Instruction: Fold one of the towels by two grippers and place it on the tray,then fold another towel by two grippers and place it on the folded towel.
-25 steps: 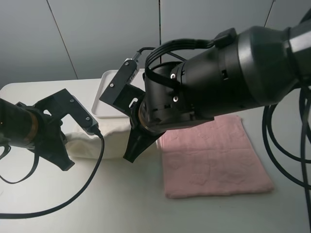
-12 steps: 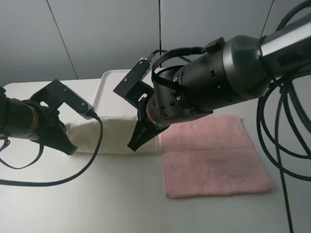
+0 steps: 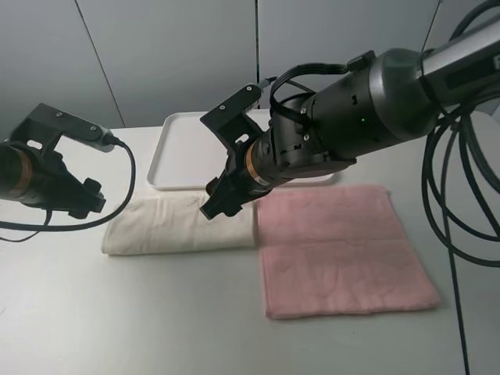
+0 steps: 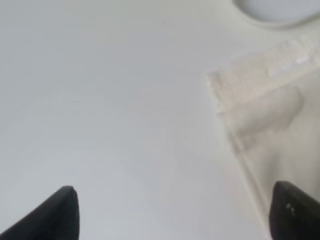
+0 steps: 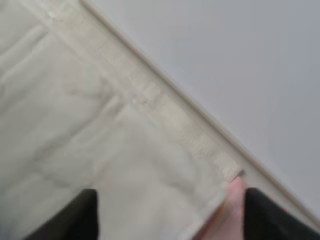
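Note:
The white towel [image 3: 180, 226] lies folded in a long strip on the table, just in front of the white tray [image 3: 183, 148]. The pink towel [image 3: 344, 250] lies spread flat to its right, touching it. My left gripper [image 3: 87, 205] is open and empty, just off the strip's left end; the left wrist view shows its jaws wide apart [image 4: 180, 215] beside the towel's corner [image 4: 265, 110]. My right gripper [image 3: 213, 208] is open and empty above the strip's right end; its wrist view [image 5: 170, 215] shows the white towel [image 5: 100, 140] and a bit of pink towel [image 5: 230, 210].
The tray has nothing on it and stands at the back of the white table [image 3: 156, 312]. The right arm's thick black cables [image 3: 461, 195] hang at the right side. A cable from the left arm [image 3: 125, 180] loops over the table near the towel's left end.
Both grippers have let go of the white towel and lifted off it. The towel now lies flat as a folded strip. The left arm has drawn back to the left.

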